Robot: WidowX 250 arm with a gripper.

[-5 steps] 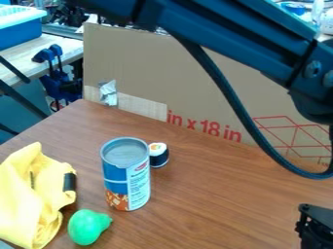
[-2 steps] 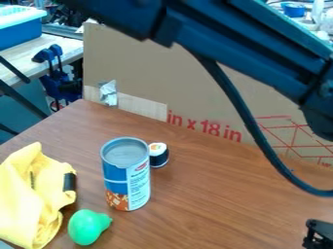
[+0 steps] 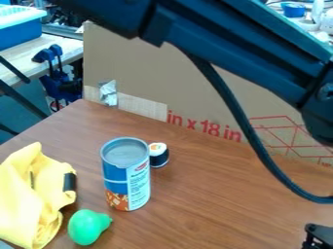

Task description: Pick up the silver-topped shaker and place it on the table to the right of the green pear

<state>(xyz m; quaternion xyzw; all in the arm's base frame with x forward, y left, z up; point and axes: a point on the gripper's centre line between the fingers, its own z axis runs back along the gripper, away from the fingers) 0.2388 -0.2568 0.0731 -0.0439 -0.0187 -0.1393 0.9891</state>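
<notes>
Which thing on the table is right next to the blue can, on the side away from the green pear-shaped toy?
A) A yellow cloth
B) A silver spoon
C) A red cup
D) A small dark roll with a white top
D: the small roll stands just behind the can, while the green toy lies in front of it.
</notes>
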